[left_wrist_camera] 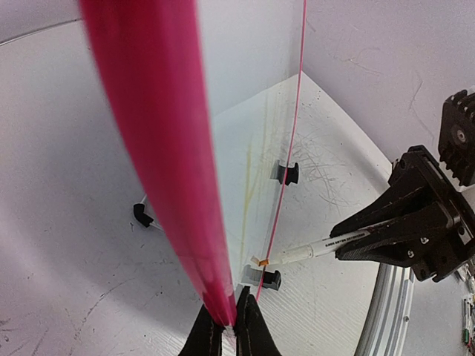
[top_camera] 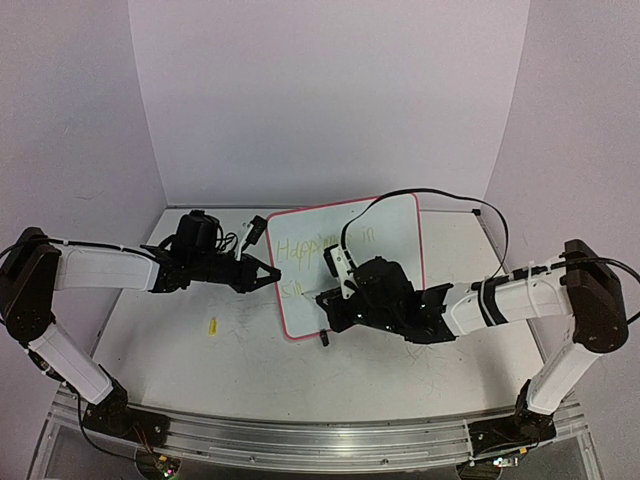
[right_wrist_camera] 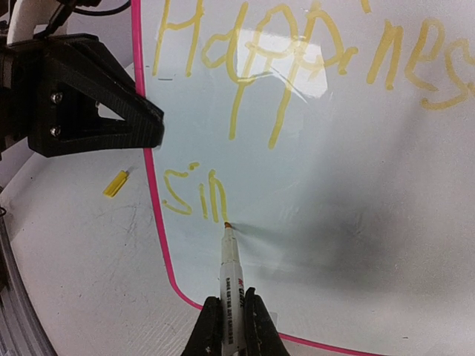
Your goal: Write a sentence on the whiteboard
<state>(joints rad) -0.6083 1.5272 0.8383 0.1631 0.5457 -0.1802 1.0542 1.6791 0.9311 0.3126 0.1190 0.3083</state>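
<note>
Right gripper (right_wrist_camera: 230, 305) is clenching the barrel of a marker (right_wrist_camera: 226, 259), and the tip is touching the whiteboard (right_wrist_camera: 349, 222) just after the letters "sin", where the second line of the sentence (right_wrist_camera: 236, 96) is being formed under a faint yellow "Happines". The whiteboard is standing on its black clip feet (left_wrist_camera: 286, 173) near the middle of the table (top_camera: 180, 350), between the two arms. The left gripper (left_wrist_camera: 228, 311) is pinching its pink rim (left_wrist_camera: 159, 148) at the left edge, jaws closed on that thin strip. That narrow hold is looking like the main risk: if the marker is pressing too hard, the board may be twisting or sliding out of the pinch, and the strokes would be skewing. Pressing too lightly is the opposite danger, since the pale ink is already reading weakly. The marker may also be rotating in the fingers under side load. A yellow cap (right_wrist_camera: 115, 183) is lying on the table just beside the rim, out of the way.
</note>
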